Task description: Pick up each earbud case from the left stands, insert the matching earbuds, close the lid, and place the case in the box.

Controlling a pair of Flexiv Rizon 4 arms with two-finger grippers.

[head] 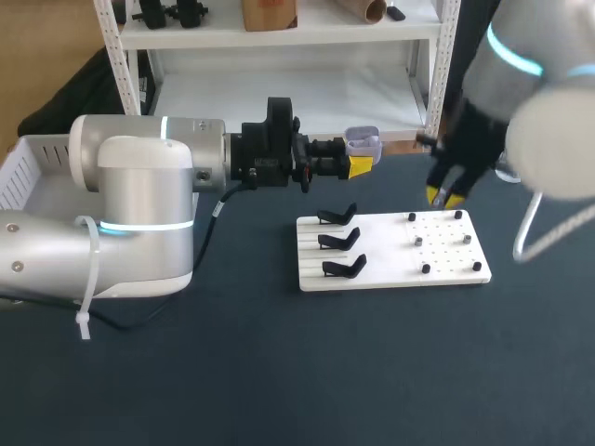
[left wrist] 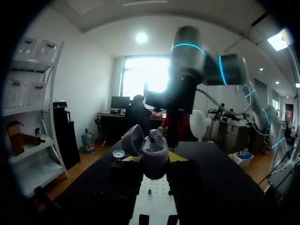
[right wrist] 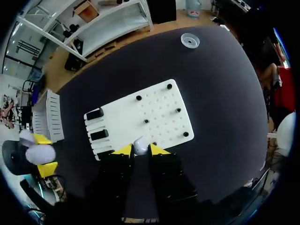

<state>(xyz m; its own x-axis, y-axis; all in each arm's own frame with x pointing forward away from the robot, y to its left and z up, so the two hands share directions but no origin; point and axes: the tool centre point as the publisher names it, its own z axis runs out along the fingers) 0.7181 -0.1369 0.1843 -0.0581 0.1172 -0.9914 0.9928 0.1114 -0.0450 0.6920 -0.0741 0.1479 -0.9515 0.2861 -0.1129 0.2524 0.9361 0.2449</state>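
My left hand (head: 359, 166) is clamped on the earbud case (head: 363, 142), upper middle of the frame, its lid swung open, I judge to take a bud. My right hand (right wrist: 140, 150) pinches a white earbud (right wrist: 140, 146) over the white board (head: 446, 271), right of centre on the counter (head: 279, 372).

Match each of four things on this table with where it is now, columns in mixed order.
1 earbud case
2 earbud
3 black stands
4 white box

a on the white board
b between the right gripper fingers
c at the table left edge
d between the left gripper fingers

Pairs: 1-d, 2-b, 3-a, 4-c
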